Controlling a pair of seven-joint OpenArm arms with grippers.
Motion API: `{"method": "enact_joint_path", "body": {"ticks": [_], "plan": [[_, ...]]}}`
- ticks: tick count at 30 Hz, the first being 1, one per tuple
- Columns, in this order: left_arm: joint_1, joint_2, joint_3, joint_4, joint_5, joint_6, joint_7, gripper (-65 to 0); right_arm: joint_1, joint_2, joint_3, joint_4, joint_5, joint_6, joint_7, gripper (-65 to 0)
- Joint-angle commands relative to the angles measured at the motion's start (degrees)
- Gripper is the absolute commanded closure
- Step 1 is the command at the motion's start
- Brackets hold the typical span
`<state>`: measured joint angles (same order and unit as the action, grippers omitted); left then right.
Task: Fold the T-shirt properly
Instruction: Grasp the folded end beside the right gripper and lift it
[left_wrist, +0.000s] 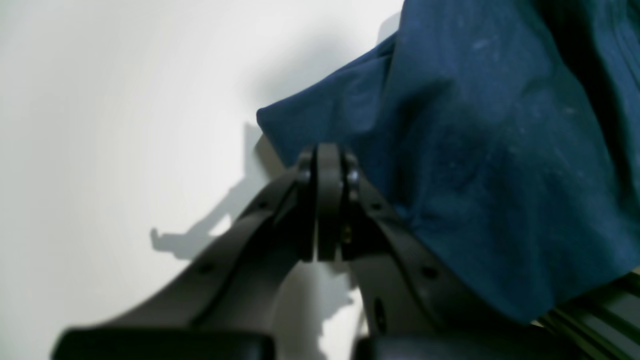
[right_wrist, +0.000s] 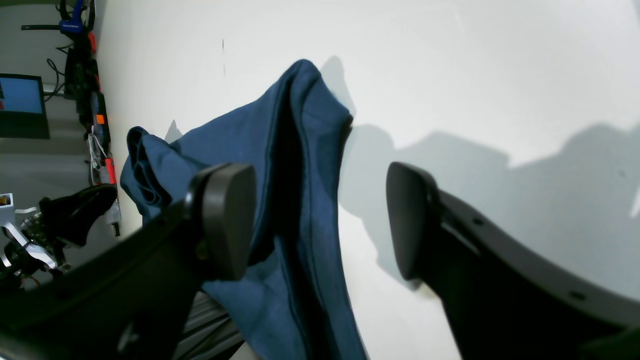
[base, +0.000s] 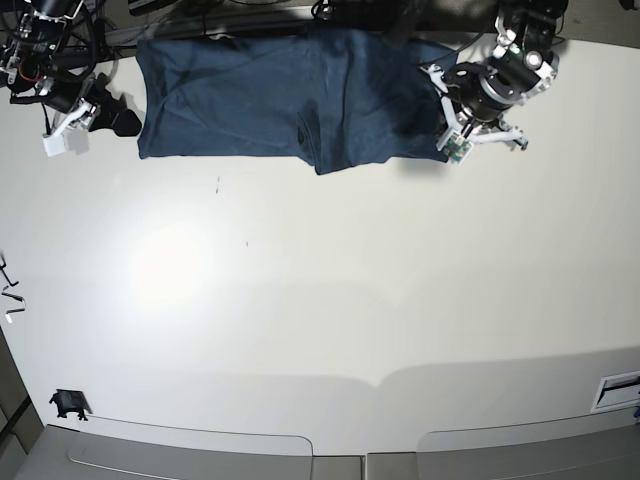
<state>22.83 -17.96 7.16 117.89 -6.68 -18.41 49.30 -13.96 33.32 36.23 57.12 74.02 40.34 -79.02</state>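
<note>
Base view: the T-shirt lay along the far edge of the white table, roughly a wide band, lower hem uneven with a flap dropping near the middle. Both arms sat at its two ends. My read: early stage, still grabbing or positioning, no clean fold visible yet.

Left gripper was fully closed, jaws pressed flat together. Left wrist view showed it at a lifted edge of the shirt; no cloth visible between the tips. Cloth draped close on one side of it, and I couldn't tell whether it touched.

Right gripper was spread wide, nothing held. Right wrist view showed a raised ridge of the shirt running between and behind the two pads, one pad overlapping the fabric in frame; contact not clear.

Next move, as I judge it: right needs to come down and close on that ridge; left stays closed at its edge, though whether it has hold of it isn't clear. Risk: pinching too many layers at the bunched end.
</note>
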Motion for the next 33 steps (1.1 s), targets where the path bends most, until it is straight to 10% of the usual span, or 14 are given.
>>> {"method": "enact_joint_path", "body": {"ticks": [1, 33], "plan": [[-0.1, -0.3, 0.0, 1.1, -0.5, 0.0, -1.2, 0.0, 0.0, 0.8, 0.2, 0.3, -2.1, -0.3, -1.0, -39.6], [-0.1, -0.3, 0.0, 1.1, -0.5, 0.0, -1.4, 0.0, -2.3, -5.7, -2.1, 0.3, -1.4, -0.3, -1.0, -44.1]]}}
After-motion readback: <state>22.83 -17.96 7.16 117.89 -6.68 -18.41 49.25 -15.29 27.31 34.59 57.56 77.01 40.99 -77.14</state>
